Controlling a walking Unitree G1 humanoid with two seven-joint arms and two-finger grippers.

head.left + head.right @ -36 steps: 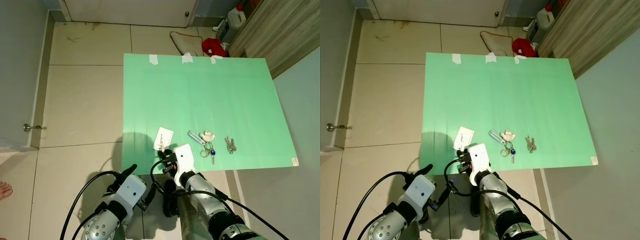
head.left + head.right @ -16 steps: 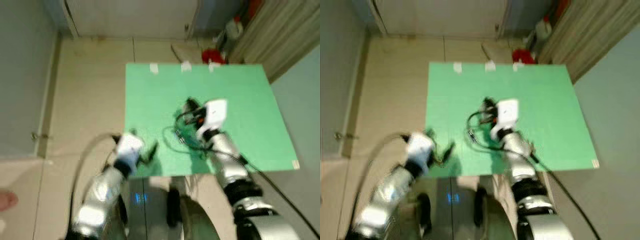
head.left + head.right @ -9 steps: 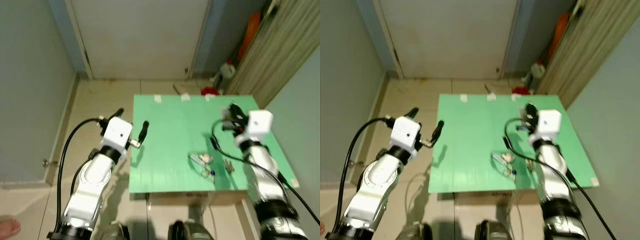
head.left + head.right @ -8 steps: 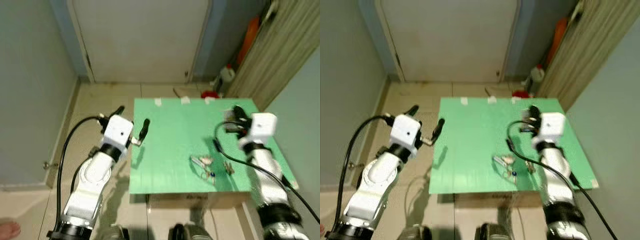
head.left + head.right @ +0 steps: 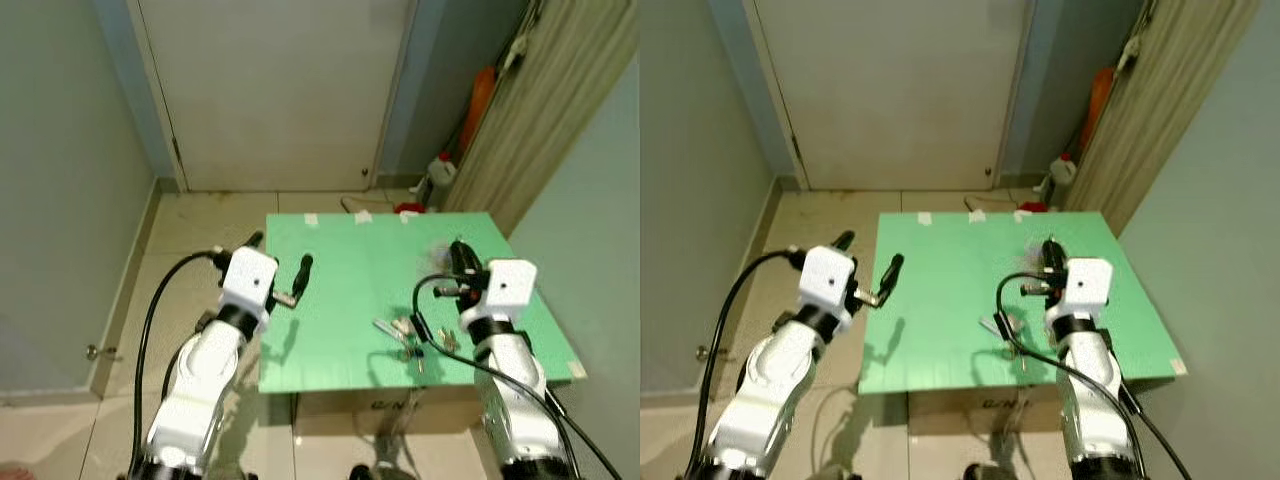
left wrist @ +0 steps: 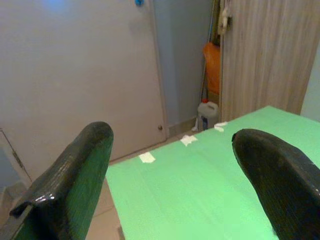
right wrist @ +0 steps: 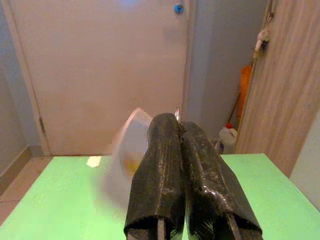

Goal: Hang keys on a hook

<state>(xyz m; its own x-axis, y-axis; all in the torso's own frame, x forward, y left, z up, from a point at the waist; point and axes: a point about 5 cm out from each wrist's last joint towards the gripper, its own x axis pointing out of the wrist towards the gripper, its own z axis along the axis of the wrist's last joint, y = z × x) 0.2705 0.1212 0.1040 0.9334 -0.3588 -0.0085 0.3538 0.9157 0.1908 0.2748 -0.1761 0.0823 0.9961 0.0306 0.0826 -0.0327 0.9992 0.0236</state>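
Both claws raised over the green worktop, keys lying near its front edge

The keys (image 5: 405, 333), small metal bunches on rings, lie on the smooth green worktop (image 5: 350, 290), below and just left of the right claw (image 5: 456, 254), whose rubbery black fingers are pressed together around a small bit of metal, beside a blurred white tag (image 7: 129, 150); the left claw (image 5: 280, 270) hovers spread wide at the left edge, both silver arms bent forward
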